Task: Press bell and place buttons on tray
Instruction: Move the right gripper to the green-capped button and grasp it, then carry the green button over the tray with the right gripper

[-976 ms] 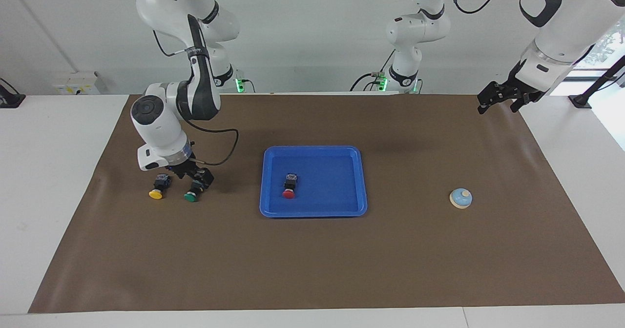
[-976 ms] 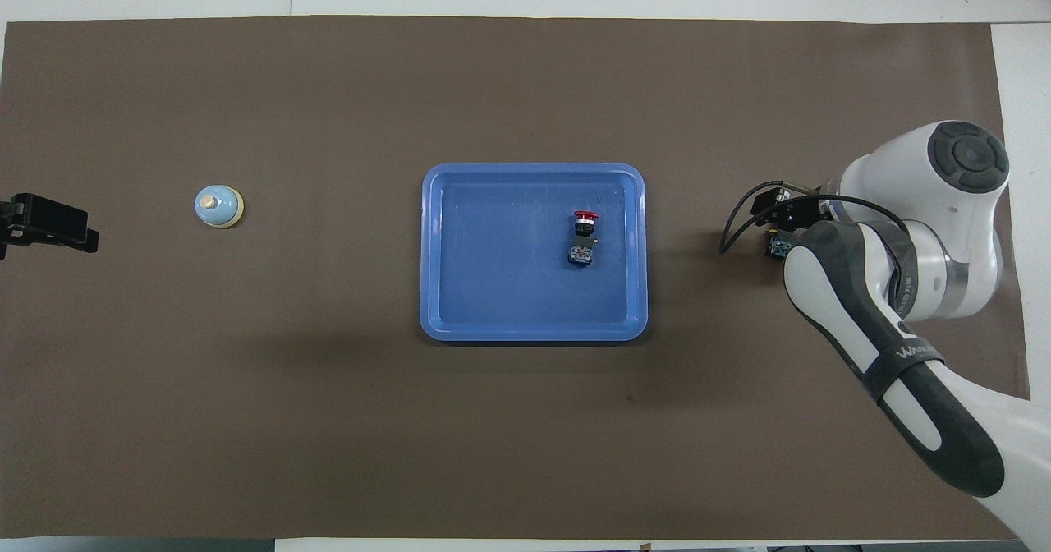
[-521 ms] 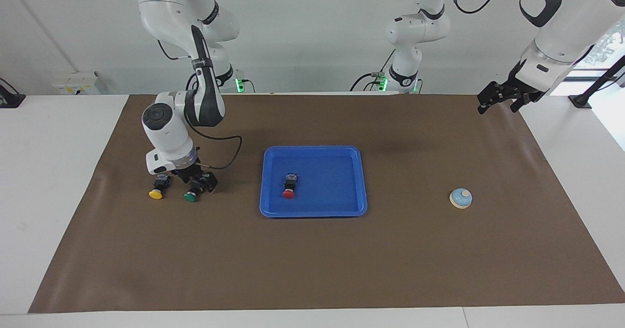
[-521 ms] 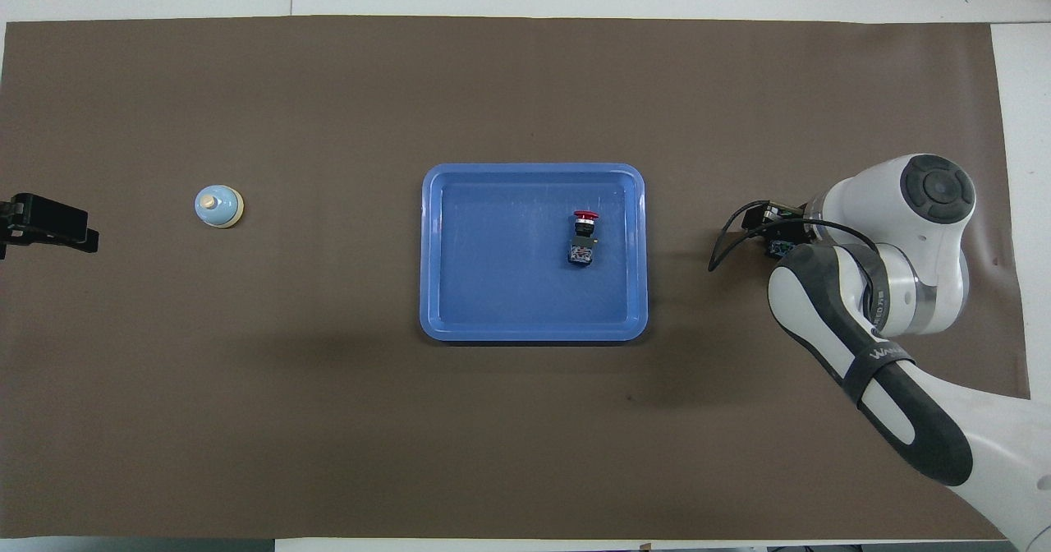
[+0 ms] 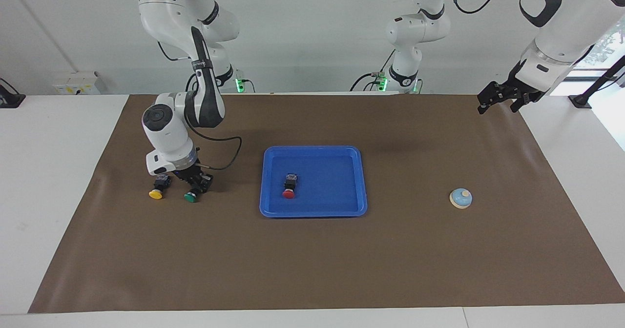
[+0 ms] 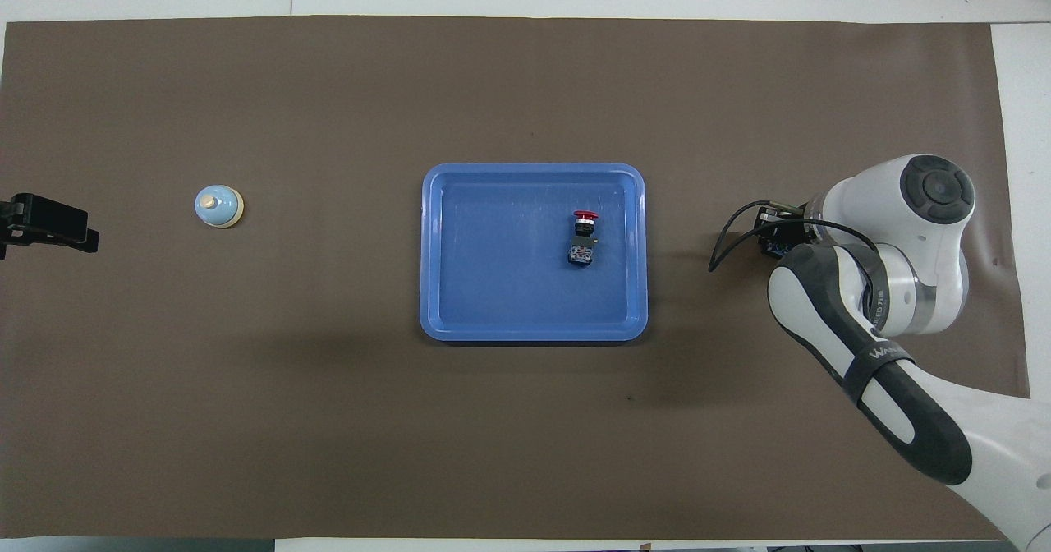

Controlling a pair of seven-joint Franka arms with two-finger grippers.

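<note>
My right gripper (image 5: 195, 184) clenched on the green button (image 5: 192, 194) beside the yellow button (image 5: 156, 191) near the mat's right-arm end, red button (image 5: 289, 188) in the tray (image 5: 312, 213) mid-mat, my left gripper (image 5: 500, 98) released, waiting over the mat's left-arm edge, bell (image 5: 460, 198) untouched.

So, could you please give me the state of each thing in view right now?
Red button: lying in the tray.
Green button: on the mat, right hand shut on its body.
Yellow button: on the mat, free.
Bell: on the mat, untouched.
Left hand: open, waiting.
</note>
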